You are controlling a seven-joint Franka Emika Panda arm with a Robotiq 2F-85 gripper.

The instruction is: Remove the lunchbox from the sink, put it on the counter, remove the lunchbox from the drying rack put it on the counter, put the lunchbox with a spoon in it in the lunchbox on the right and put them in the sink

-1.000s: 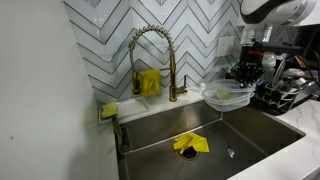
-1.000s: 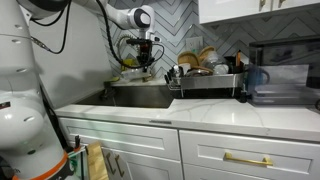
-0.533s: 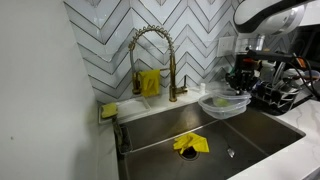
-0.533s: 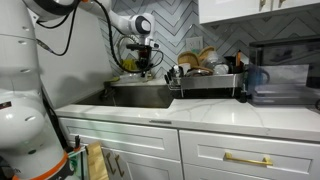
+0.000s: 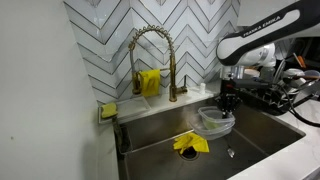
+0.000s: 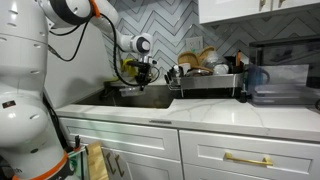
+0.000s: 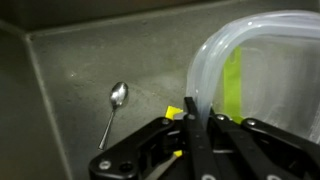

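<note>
Now: gripper (image 5: 224,103) clamped on rim of clear lunchbox (image 5: 213,122), carried low inside sink (image 5: 268,132); floor contact cannot be told. Judged light, thin-walled, flexible, slick; rim judged best hold point. Spoon (image 7: 113,104) seen on sink floor.

Wrist view: lunchbox (image 7: 262,60) runs off the right edge, with much of the rim and the inside showing. Yellow patch (image 7: 232,85) behind the translucent wall is blurred; cannot tell what it is. Pincer (image 7: 191,108) body is cut by the bottom edge.

Exterior view: sink (image 6: 135,97) floor is in plain view. Drying rack (image 5: 283,100) is cut off at the right edge, partly behind the arm, its contents too small to tell.
</note>
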